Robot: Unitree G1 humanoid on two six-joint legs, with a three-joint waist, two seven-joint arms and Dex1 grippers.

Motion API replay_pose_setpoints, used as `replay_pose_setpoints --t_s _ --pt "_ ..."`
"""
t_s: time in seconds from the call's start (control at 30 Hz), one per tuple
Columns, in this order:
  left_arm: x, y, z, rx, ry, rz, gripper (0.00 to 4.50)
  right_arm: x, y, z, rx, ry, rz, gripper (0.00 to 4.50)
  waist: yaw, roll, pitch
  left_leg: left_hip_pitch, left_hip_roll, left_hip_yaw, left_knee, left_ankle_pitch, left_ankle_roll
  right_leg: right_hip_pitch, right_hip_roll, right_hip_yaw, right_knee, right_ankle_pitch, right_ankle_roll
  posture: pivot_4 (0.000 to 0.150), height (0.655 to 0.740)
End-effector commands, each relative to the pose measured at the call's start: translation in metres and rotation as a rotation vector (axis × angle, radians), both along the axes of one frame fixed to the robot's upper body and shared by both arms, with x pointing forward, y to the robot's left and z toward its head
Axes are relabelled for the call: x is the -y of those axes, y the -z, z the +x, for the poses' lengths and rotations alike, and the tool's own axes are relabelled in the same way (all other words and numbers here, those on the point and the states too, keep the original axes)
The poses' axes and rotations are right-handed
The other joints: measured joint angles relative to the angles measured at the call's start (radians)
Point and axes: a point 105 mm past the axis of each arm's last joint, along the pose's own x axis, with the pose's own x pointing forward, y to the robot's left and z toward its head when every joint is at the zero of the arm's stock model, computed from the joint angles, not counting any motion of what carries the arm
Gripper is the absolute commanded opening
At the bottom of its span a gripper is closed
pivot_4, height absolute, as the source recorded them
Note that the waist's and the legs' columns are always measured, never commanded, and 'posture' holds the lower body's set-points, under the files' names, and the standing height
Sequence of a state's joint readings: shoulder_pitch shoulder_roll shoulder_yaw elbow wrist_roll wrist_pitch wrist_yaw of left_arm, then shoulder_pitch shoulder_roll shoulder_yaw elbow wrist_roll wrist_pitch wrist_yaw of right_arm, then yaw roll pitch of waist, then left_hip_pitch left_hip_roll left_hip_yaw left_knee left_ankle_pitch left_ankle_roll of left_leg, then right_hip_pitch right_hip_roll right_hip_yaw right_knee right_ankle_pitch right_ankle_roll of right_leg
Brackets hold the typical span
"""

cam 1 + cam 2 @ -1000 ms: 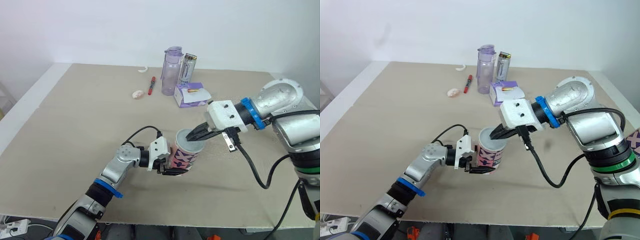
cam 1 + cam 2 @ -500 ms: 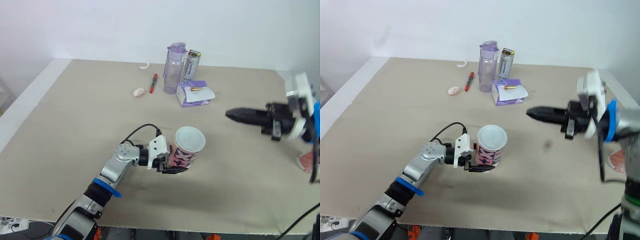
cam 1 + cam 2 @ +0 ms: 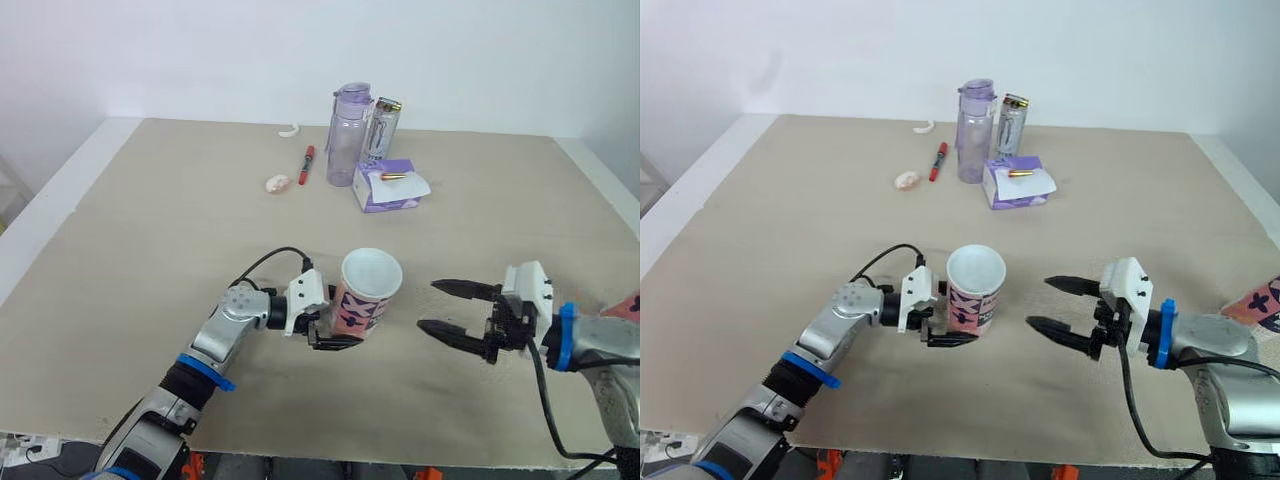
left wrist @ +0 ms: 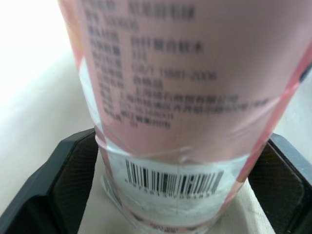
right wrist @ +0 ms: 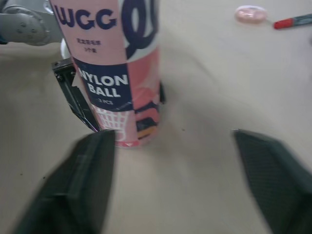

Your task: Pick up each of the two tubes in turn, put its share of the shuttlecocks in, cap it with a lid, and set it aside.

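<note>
At the worktop's (image 3: 150, 220) front, the left gripper (image 3: 338, 328) holds the tube (image 3: 365, 300).
Standing upright, the pink tube is clamped low between the left gripper's 2 fingers; the right gripper (image 3: 430, 305) hovers near it, apart, jaws spread wide and empty.

Pink tube (image 3: 362, 305) standing upright on the table (image 3: 150, 250), front and centre, base down. Big dark blue lettering up top, "NYLON BALL" on a blue band lower down, barcode near the bottom round the other side. Pinched low between the left gripper's (image 3: 340, 330) black fingers. White round top (image 3: 371, 272), can't tell if lid or open mouth
</note>
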State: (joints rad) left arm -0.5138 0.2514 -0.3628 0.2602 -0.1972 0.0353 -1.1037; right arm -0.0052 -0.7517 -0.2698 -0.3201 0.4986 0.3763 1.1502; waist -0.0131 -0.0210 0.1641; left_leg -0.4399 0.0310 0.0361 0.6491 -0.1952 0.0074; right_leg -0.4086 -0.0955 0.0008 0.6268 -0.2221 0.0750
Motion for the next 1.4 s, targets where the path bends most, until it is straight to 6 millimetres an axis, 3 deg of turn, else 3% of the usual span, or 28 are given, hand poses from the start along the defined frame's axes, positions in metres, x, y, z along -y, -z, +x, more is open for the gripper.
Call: replay_pose_setpoints --t_s 0.03,0.3,0.57,0.93,1.4 --pt "-0.004 -0.023 0.0 0.071 0.026 -0.042 4.5 -0.009 0.003 -0.002 0.023 -0.037 0.002 4.44 0.0 0.0 0.0 0.0 0.0 0.0 0.0 0.0 0.0 0.0 0.0 0.0 0.0 0.0 0.0 0.15 0.74" --pt "-0.035 -0.04 -0.011 0.066 0.06 -0.026 4.5 -0.035 0.029 0.005 0.007 -0.062 0.041 4.44 0.001 0.001 0.002 0.0 0.0 -0.003 -0.002 -0.001 -0.002 0.0 0.002 0.0 0.001 -0.002 -0.004 0.15 0.74" --pt "-0.058 -0.037 -0.02 0.004 -0.001 -0.048 4.5 -0.061 0.039 0.016 0.051 -0.073 0.077 4.44 0.0 0.002 0.003 0.0 0.0 -0.005 -0.003 -0.001 -0.003 0.001 0.003 -0.001 0.002 -0.004 -0.003 0.15 0.74" --pt "-0.067 -0.029 -0.026 0.02 -0.095 -0.048 4.5 -0.094 0.038 0.028 0.075 -0.113 0.122 4.44 -0.002 0.002 0.004 0.001 0.0 -0.006 -0.002 -0.001 -0.003 0.001 0.004 -0.001 0.004 -0.005 -0.002 0.15 0.74" --pt "-0.071 -0.027 -0.03 0.026 -0.116 -0.038 4.5 -0.112 0.044 0.035 0.08 -0.161 0.119 4.44 -0.003 0.003 0.004 0.002 0.0 -0.006 -0.001 -0.001 -0.004 0.002 0.005 -0.001 0.005 -0.001 -0.006 0.15 0.74"
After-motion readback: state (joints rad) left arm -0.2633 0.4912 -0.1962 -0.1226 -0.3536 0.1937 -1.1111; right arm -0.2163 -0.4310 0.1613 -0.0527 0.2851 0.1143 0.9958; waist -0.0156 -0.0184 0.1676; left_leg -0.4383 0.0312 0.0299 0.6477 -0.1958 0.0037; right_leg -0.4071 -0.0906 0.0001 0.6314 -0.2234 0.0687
